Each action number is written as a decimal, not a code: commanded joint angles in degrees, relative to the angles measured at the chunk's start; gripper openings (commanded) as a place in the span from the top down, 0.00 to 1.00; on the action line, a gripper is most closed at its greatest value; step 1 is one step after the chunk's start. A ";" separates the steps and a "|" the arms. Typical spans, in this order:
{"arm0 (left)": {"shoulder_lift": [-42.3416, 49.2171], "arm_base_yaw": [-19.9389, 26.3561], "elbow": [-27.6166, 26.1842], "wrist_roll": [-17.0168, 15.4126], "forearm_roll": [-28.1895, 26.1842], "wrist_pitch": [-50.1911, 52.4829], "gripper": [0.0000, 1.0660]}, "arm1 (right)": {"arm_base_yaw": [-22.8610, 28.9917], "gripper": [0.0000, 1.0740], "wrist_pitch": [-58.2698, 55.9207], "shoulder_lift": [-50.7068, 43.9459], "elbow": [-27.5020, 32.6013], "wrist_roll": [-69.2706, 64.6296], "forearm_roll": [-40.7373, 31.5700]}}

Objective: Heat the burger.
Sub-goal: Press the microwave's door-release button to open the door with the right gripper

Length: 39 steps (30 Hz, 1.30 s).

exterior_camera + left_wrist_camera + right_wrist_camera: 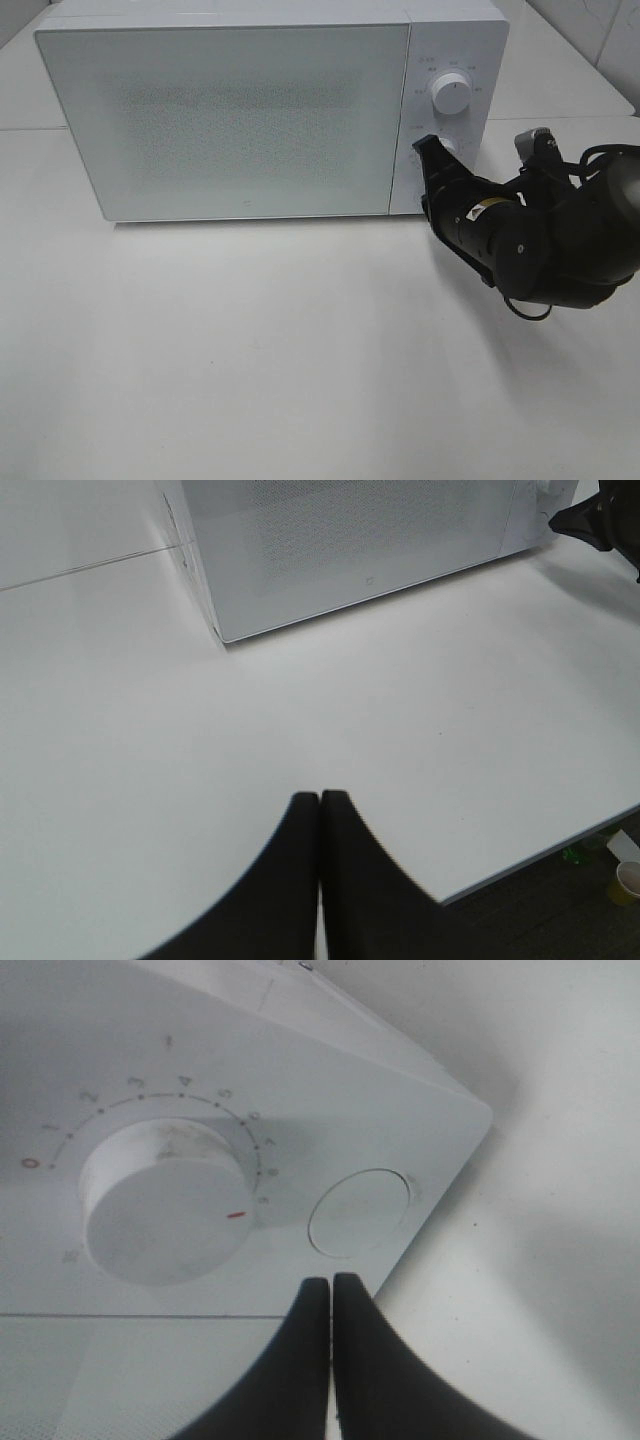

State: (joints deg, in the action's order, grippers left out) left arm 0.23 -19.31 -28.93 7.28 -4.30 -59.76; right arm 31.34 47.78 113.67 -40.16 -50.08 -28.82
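Risk first: right gripper [330, 1282] hangs at the control panel of the microwave [260, 110], tips between the timer dial [165, 1205] and the round button [360, 1213]. The two sit just beside each other. A small drift toward the button would likely spring the door [150, 150] and stop the heating.

Second risk: the dial's red mark is turned well away from zero. A further nudge from pinched tips could add more time than wanted, or they could skate off the smooth knob.

Third: a hard push may shove the microwave toward the far side of the table [300, 350].

Right fingers [295, 1360]: pressed fully together, nothing between them. Cannot tell whether they touch the panel.

Left gripper [319, 798]: jaws also together, empty, above bare table, near and left of the microwave.

Burger: not visible in any view. The door is shut and frosted, so it is probably inside, but that is unconfirmed.
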 commanded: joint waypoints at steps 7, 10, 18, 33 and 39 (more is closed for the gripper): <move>1.26 0.00 0.06 0.11 -0.17 0.00 1.00 | -0.80 1.00 0.34 3.38 -3.78 -2.18 -2.23; 1.26 0.00 0.06 0.11 -0.17 0.00 1.00 | -1.26 1.00 0.52 4.13 -4.41 -2.98 -2.12; 1.26 0.00 0.06 0.11 -0.11 0.00 1.00 | -1.38 1.00 0.57 5.90 -6.88 -3.38 -1.09; 1.26 0.00 0.06 0.11 -0.06 0.00 1.00 | -4.07 1.00 0.63 7.10 -9.51 -5.56 3.21; 1.26 0.00 0.06 0.11 -0.06 0.00 1.00 | -4.07 1.00 0.80 7.16 -11.40 -5.56 4.81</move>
State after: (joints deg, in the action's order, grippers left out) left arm 0.23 -19.31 -28.93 7.28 -4.30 -59.76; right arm 27.73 43.77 121.35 -49.16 -55.29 -26.64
